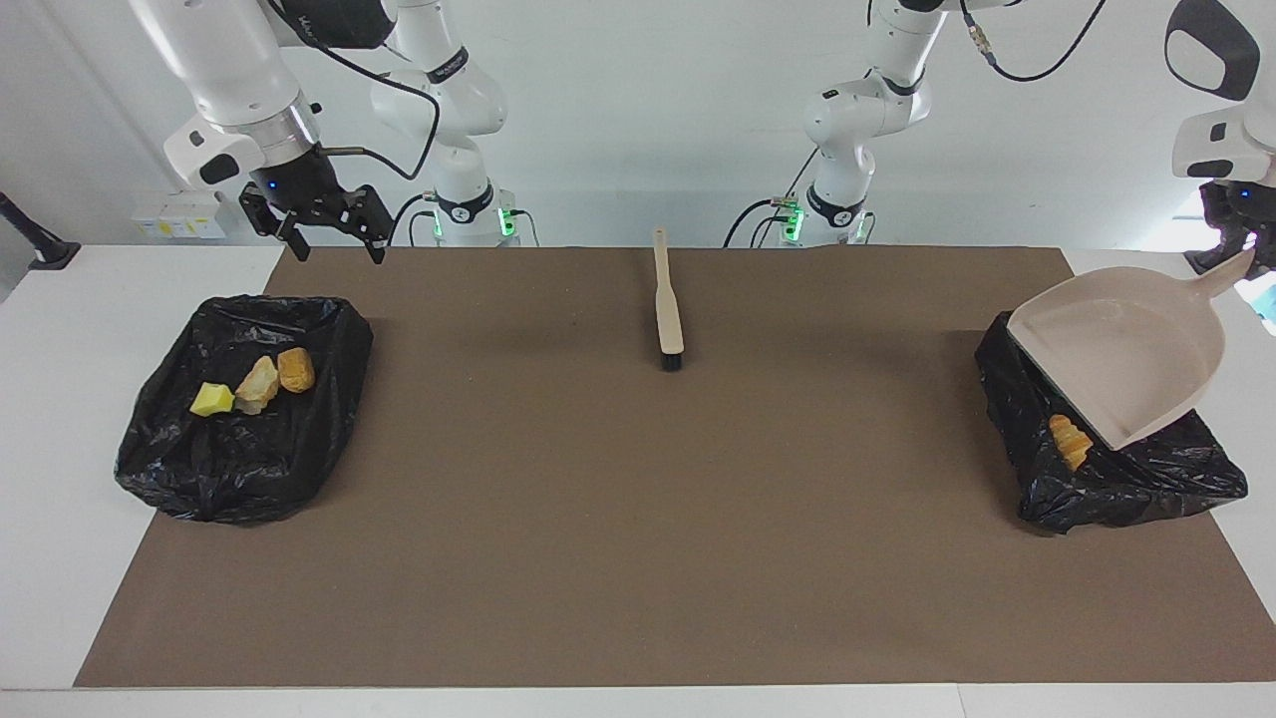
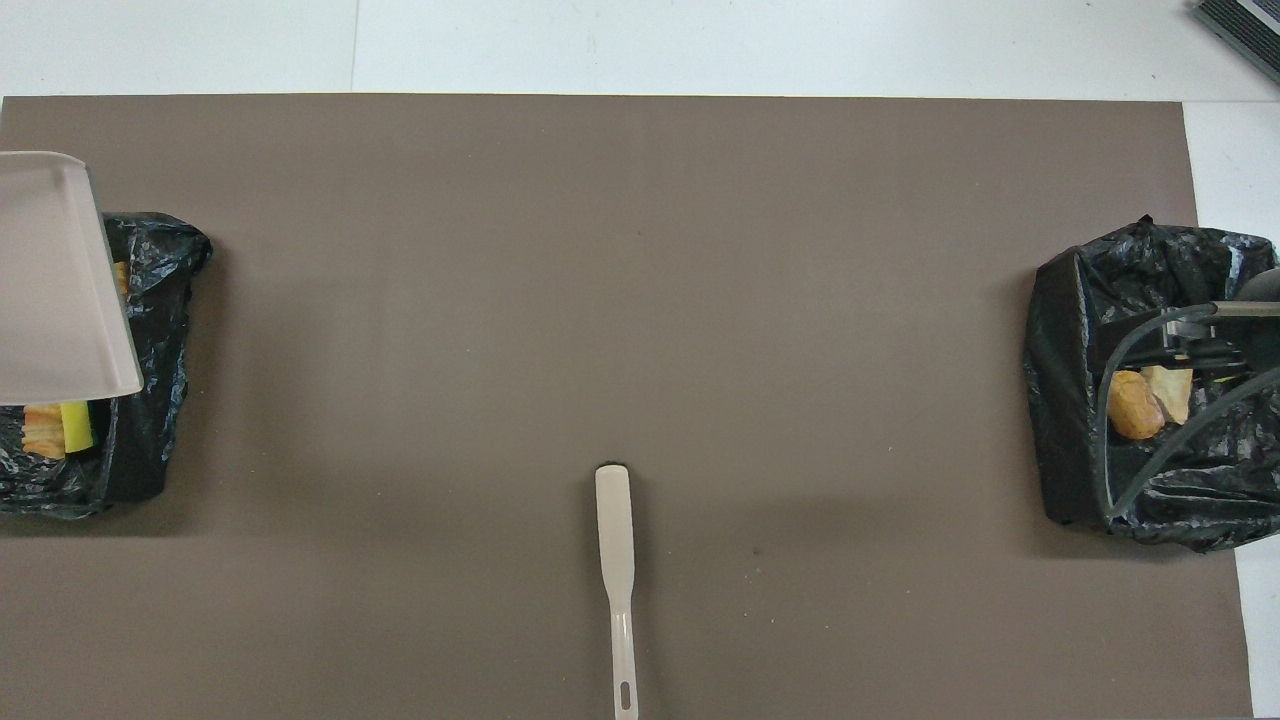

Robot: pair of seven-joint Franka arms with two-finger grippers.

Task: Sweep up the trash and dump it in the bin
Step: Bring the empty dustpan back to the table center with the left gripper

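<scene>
No lettering, label, brand, number or sign can be read anywhere here; faint white marks on the robot arms' dark bands are too small to make out.

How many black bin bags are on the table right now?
2. One bin bag sits at the right arm's end of the table, holding three trash pieces. The other bin bag sits at the left arm's end, partly covered by the raised dustpan.
</scene>
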